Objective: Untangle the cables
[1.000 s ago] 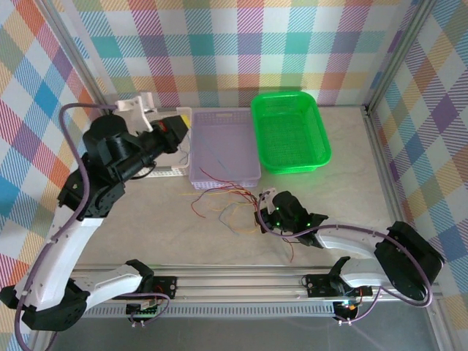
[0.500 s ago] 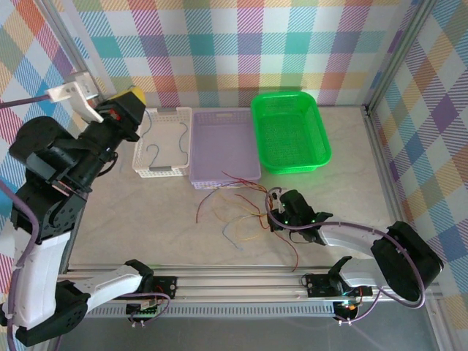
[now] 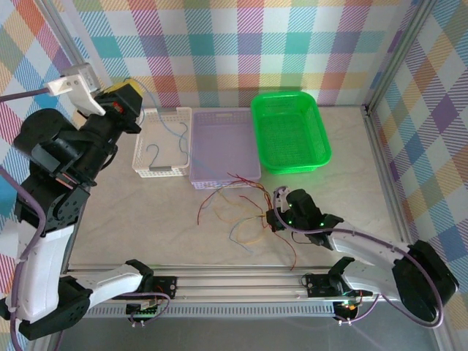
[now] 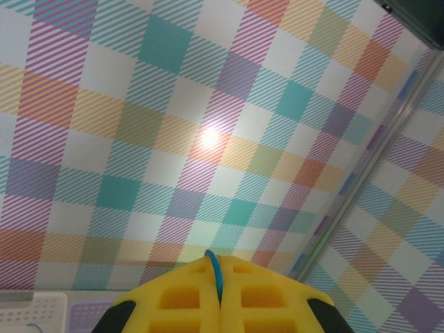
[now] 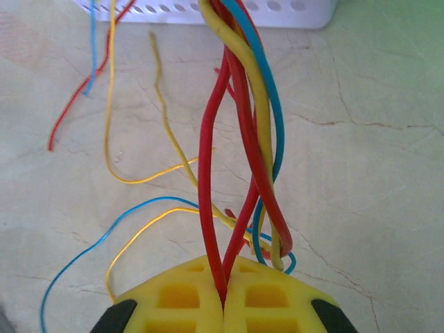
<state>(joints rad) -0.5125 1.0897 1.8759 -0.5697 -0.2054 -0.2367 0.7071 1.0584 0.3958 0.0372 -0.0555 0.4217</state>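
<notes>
Yellow left fingers (image 4: 187, 281) pinch a blue cable (image 4: 217, 277) aloft; right fingers (image 5: 177, 277) clamp red cables (image 5: 207, 173) over the worktop (image 5: 368, 173).

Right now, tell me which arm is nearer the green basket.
Right. The right arm lies low in front of the green basket, jaws shut on wires. The left arm is raised far to its left, beyond the white tray and purple tray.

Red, yellow and blue are seen in the cables (image 5: 206, 180); the far-right basket (image 3: 289, 135) is coloured green; the walls (image 3: 234, 51) are chequered in pastels.
</notes>
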